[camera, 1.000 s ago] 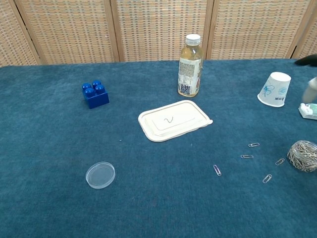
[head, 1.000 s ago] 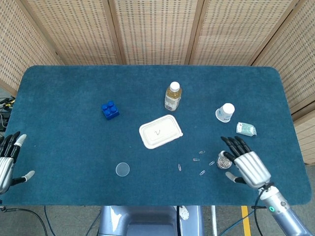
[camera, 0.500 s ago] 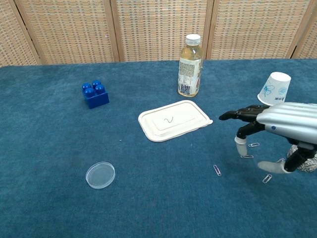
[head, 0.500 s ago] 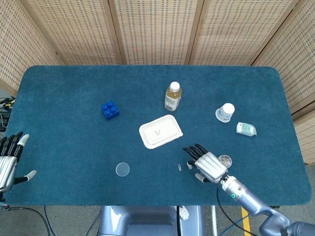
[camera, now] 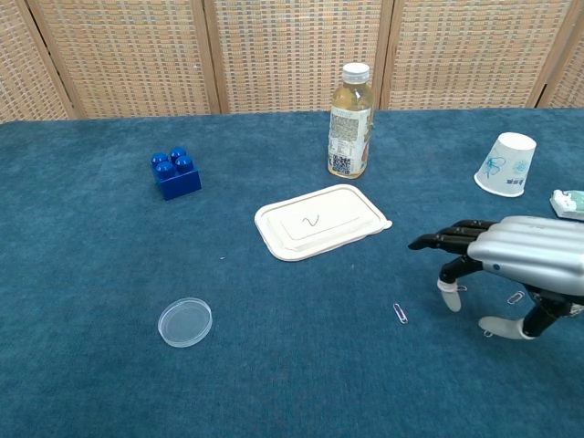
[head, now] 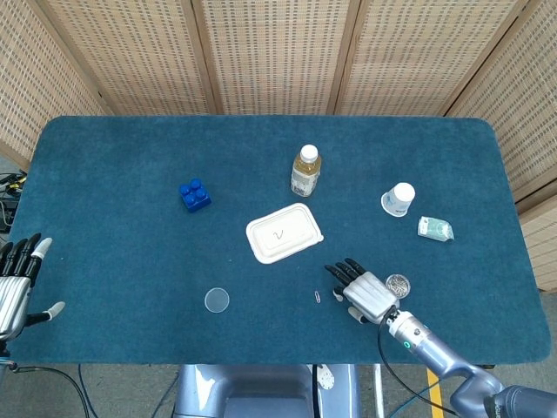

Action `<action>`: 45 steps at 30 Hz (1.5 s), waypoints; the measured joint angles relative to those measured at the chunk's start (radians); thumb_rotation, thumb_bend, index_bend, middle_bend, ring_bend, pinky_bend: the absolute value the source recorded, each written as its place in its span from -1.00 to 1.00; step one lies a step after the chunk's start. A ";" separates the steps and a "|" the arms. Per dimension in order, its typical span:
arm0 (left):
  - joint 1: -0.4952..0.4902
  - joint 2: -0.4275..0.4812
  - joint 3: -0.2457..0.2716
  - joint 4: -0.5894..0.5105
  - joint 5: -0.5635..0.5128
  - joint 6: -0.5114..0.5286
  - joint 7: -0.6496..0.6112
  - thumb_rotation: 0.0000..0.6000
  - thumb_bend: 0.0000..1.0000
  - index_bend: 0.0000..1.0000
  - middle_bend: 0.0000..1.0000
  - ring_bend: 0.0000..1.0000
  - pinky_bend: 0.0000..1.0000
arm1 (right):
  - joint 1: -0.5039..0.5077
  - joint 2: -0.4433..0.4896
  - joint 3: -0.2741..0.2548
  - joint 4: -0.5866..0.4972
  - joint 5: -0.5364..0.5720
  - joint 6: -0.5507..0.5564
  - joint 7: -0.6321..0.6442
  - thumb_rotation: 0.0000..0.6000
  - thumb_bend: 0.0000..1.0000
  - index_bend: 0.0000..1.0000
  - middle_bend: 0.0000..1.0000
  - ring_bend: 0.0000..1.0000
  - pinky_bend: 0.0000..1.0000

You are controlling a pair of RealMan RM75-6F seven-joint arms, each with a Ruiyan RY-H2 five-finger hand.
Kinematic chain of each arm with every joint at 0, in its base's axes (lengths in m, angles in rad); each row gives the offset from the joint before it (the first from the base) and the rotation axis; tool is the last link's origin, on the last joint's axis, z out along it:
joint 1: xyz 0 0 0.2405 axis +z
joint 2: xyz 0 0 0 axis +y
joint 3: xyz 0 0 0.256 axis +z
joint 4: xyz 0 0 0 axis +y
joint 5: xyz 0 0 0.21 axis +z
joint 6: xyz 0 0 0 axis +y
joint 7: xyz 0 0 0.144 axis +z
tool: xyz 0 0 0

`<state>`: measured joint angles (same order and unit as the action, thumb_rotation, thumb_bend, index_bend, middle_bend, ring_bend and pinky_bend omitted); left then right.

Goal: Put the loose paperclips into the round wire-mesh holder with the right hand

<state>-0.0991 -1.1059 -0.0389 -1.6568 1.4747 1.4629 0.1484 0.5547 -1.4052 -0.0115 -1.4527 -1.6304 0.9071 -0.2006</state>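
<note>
The right hand (camera: 511,269) hangs low over the mat at the lower right of the chest view, fingers spread and nothing visibly in them, covering most of the clips (camera: 401,313) — I count four showing there, one lone one left of the fingertips and three peeking out around the hand. These will be feather-light, thin, stiff and slippery wire lying flat on nap, so I judge a thumb-and-fingertip pinch across one clip's loop is best. One holder (head: 398,283) sits just right of the hand, lower right of the head view; the left hand (head: 16,287) idles open at the lower-left edge.
</note>
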 measured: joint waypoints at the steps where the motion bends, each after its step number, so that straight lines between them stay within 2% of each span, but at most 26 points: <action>1: 0.000 -0.001 0.000 0.000 0.000 0.000 0.000 1.00 -1.00 -1.00 -1.00 -1.00 -1.00 | -0.001 0.000 -0.006 0.007 -0.003 0.005 0.001 1.00 -0.23 -0.13 -1.00 -1.00 -1.00; 14: -0.001 -0.002 0.003 -0.002 0.004 0.000 0.004 1.00 -1.00 -1.00 -1.00 -1.00 -1.00 | -0.010 -0.047 -0.054 0.112 -0.038 0.057 0.045 1.00 -0.23 -0.12 -1.00 -1.00 -1.00; 29: -0.002 0.001 0.001 0.000 0.000 -0.002 -0.003 1.00 -1.00 -1.00 -1.00 -1.00 -1.00 | -0.019 -0.092 -0.081 0.220 -0.054 0.102 0.078 1.00 -0.23 -0.10 -1.00 -1.00 -1.00; 36: -0.003 -0.002 0.003 0.000 0.000 -0.004 0.003 1.00 -1.00 -1.00 -1.00 -1.00 -1.00 | -0.027 -0.102 -0.093 0.265 -0.063 0.126 0.114 1.00 -0.23 0.10 -1.00 -1.00 -1.00; 45: -0.004 -0.005 0.004 0.000 -0.001 -0.006 0.010 1.00 -1.00 -1.00 -1.00 -1.00 -1.00 | -0.032 -0.136 -0.117 0.328 -0.094 0.160 0.165 1.00 -0.23 0.24 -1.00 -1.00 -1.00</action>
<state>-0.1032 -1.1110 -0.0350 -1.6573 1.4739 1.4568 0.1579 0.5231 -1.5411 -0.1285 -1.1250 -1.7245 1.0672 -0.0351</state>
